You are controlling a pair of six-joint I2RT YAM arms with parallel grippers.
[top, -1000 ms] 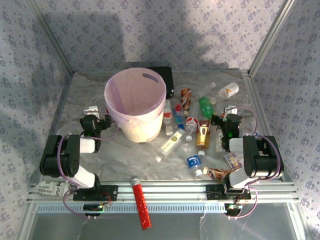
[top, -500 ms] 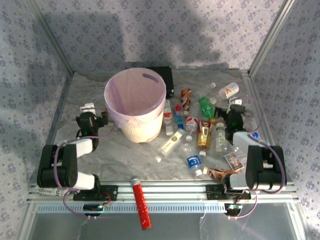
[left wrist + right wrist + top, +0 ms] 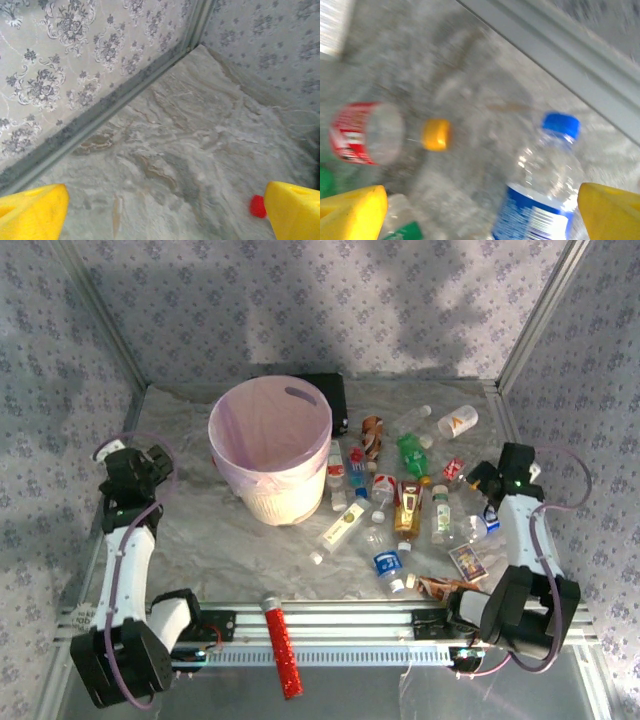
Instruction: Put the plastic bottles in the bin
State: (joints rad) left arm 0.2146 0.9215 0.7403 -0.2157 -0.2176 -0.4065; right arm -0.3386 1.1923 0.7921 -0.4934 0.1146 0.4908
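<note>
the plastic bottles lie scattered on the table just right of the bin, most of them on their sides. none shows inside the bin from above, so the task looks barely begun. the bin stands upright with its mouth open, so a bottle carried over its rim can simply be let go. a green bottle lies in the heap, and a blue-capped bottle lies at the edge farthest from the bin.

the right gripper hangs over that outer edge. its yellow fingers are spread wide and hold nothing, with the blue-capped bottle lying below the gap, not gripped. a red-labelled bottle and a yellow cap lie just beyond. it seems placed to begin with the bottles farthest from the bin.

the left gripper is well to the left of the bin, spread just as wide and empty, looking down on bare marbled table. no bottle lies on that side, so it probably has no job yet.

against the earlier frames, both arms have unfolded. the left gripper has swung from beside the bin out toward the left wall. the right gripper has moved from over the heap to its edge farthest from the bin. bin and bottles lie as they did.
</note>
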